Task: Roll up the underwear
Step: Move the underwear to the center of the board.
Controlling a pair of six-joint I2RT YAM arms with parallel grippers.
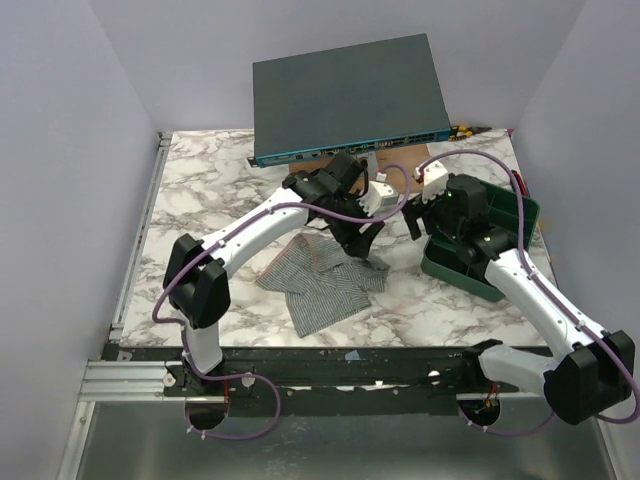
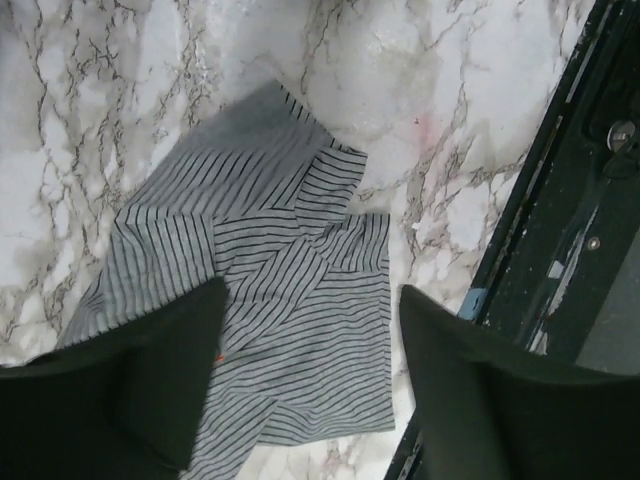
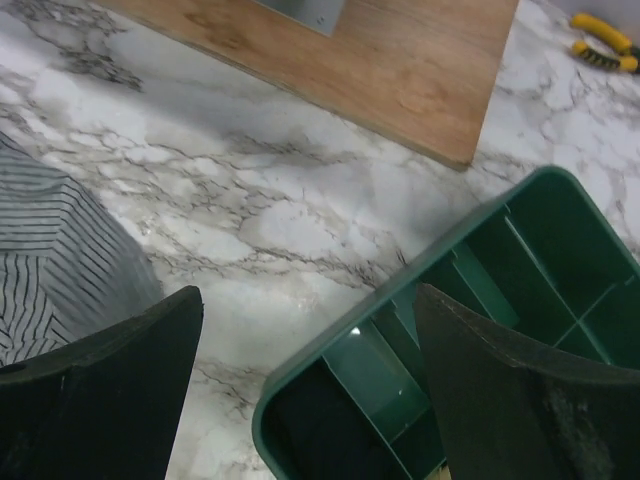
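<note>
— Grey striped underwear (image 1: 322,280): where?
— Spread on marble bench (image 1: 200,190), toward near edge, right under left fingers (image 2: 130,390).
— Rolled?
— No. Loosely folded over, rumpled, not rolled at all. Probably all of the rolling to do.
— Fingers?
— Left fingers apart, grasping nothing. Right fingers (image 3: 100,400) released wide, empty, above green divided tray (image 3: 560,260).

Top view: the left arm (image 1: 265,228) hides the far right corner of the underwear (image 1: 320,285); the right arm (image 1: 520,275) covers much of the bin (image 1: 515,212). Left wrist view: a finger (image 2: 130,400) masks one corner of the underwear. Right wrist view: the bin is cut off at right and bottom; the yellow item (image 3: 605,45) is too small to identify.
</note>
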